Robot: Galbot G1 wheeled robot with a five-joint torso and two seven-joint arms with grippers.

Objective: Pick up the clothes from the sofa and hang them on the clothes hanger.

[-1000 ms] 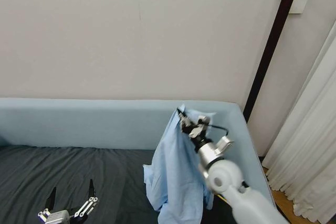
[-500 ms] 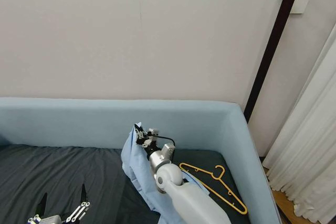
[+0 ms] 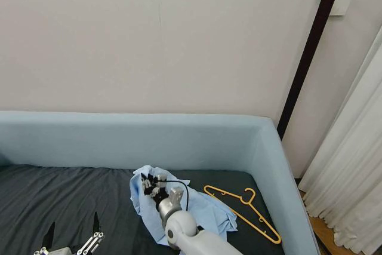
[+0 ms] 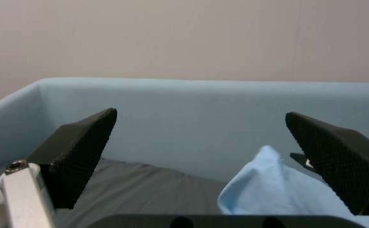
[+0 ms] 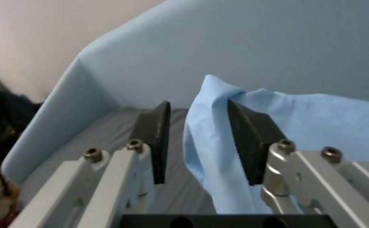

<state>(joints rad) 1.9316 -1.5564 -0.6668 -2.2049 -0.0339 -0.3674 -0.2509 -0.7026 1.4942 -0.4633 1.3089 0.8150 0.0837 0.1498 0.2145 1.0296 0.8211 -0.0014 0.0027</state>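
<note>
A light blue shirt (image 3: 209, 213) lies bunched on the dark sofa seat (image 3: 71, 195), right of the middle. My right gripper (image 3: 150, 183) sits low at the shirt's left end, opening around a raised fold of it. In the right wrist view that fold (image 5: 204, 114) stands between the two black pads of the right gripper (image 5: 198, 118). A yellow clothes hanger (image 3: 239, 202) lies flat on the seat just right of the shirt. My left gripper (image 3: 73, 232) hovers open over the seat's front left. Its wrist view shows the left gripper (image 4: 200, 114) spread wide, with the shirt (image 4: 279, 194) farther off.
The pale blue sofa back (image 3: 119, 141) runs behind the seat, and the sofa's right arm (image 3: 280, 177) closes it off. A dark vertical post (image 3: 307, 52) and white curtains (image 3: 352, 165) stand to the right. A plain wall rises behind.
My right gripper has carried the shirt left and down, from hanging high near the sofa's right end onto the seat. The hanger has come into sight. The left gripper has sunk slightly.
</note>
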